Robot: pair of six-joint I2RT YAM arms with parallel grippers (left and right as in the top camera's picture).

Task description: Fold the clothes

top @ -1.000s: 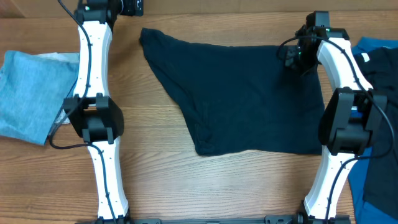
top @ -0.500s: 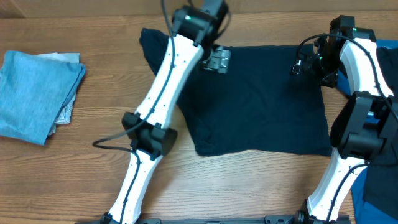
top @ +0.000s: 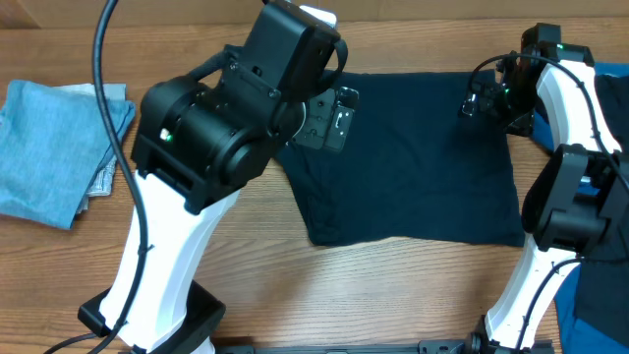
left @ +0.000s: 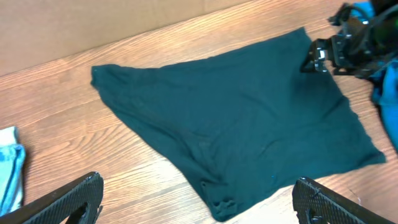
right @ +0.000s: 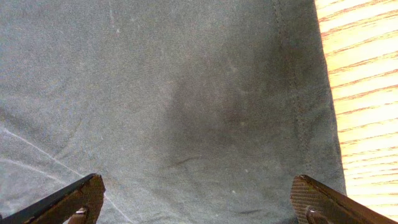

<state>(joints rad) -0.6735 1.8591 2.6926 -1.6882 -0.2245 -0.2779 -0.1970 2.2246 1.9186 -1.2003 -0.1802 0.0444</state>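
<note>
While dark navy garment [top: 413, 167] lies spread on desk [top: 295, 285], left fingers [left: 68, 200] hover wide above it; right fingers [right: 323, 198] wide over far-right corner, holding nothing.

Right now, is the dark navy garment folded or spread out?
Spread out: the dark navy garment lies flat on the table, its outline irregular.

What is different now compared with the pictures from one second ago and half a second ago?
The left gripper swung from the far left over the dark garment, and its arm rose toward the camera. The right gripper opened, letting go of the garment's far right corner. The light blue cloth stayed put.
</note>
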